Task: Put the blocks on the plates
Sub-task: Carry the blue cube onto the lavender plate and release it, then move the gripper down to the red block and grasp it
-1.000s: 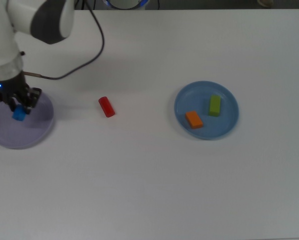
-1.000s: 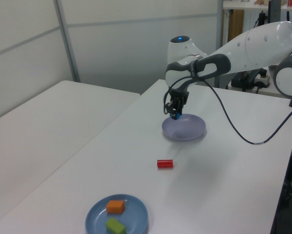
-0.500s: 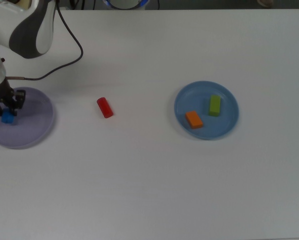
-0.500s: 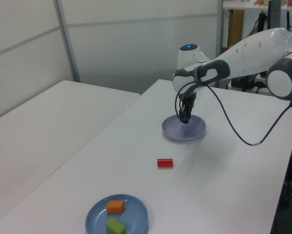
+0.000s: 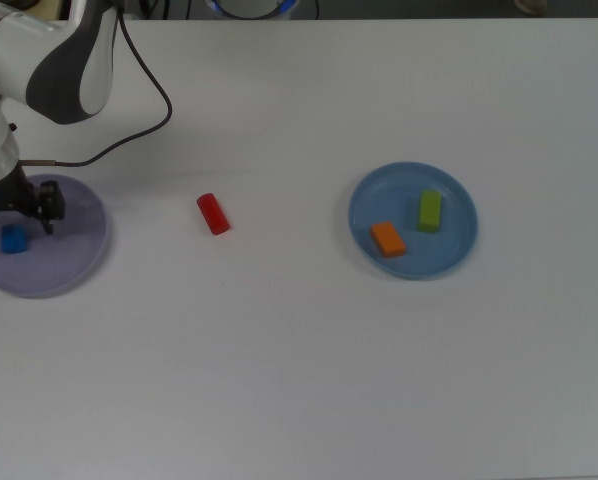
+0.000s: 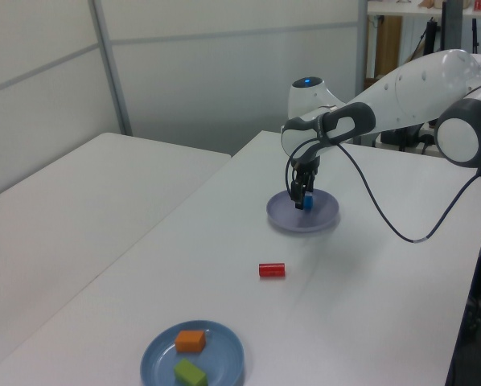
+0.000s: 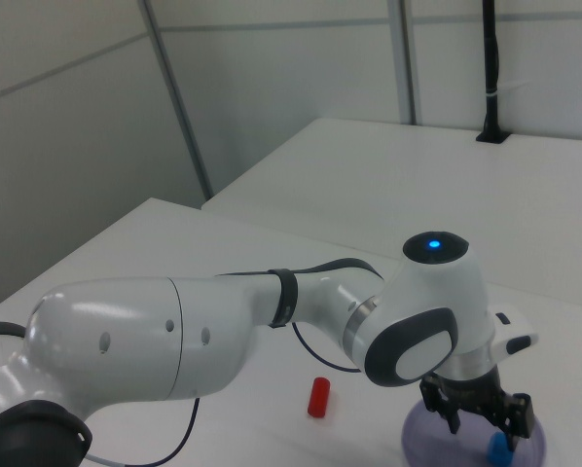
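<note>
At the top view's far left, at 9 o'clock on the white worktop, lies the lavender plate. The blue cube rests flat on it, left of its centre, so that block looks delivered. The claw hangs just above the cube, on its 12 o'clock side. Its fingers are spread wide and grip nothing, and the cube sits free between and below them; the right view shows the same, with the dark fingers splayed over the cube. That reads as a release just made, with the arm placed to lift clear.

Moving right in the top view, the red cylinder lies on its side on the bare worktop, between the two plates but nearer the lavender one, its long axis running roughly from 11 to 5 o'clock. It is the only block not on a plate, so it is probably the next pick.

Farther right, the blue plate holds the orange block at about 7 o'clock of its centre and the lime-green block at about 1 o'clock, apart from each other and both inside the rim.
</note>
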You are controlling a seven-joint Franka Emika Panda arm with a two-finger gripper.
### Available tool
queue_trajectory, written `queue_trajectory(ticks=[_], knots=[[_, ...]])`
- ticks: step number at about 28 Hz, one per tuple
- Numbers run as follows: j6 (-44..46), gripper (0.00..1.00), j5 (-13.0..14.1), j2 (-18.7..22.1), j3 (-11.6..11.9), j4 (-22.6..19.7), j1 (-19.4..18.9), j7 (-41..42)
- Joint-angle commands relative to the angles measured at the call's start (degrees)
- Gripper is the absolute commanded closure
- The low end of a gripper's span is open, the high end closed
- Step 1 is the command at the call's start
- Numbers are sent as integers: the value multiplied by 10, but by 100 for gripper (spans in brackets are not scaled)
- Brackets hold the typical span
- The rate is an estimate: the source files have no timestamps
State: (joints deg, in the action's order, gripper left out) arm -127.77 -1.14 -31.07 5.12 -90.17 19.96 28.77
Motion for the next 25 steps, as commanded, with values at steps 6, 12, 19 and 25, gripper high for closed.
queue_trajectory(ticks=[6, 12, 19, 25], knots=[[134, 0, 12, 66, -11, -30, -26, 73], [204, 0, 12, 97, -22, -54, -72, 76], [201, 0, -4, 85, -22, -72, -146, 71], [169, 0, -4, 58, -22, -70, -186, 50]])
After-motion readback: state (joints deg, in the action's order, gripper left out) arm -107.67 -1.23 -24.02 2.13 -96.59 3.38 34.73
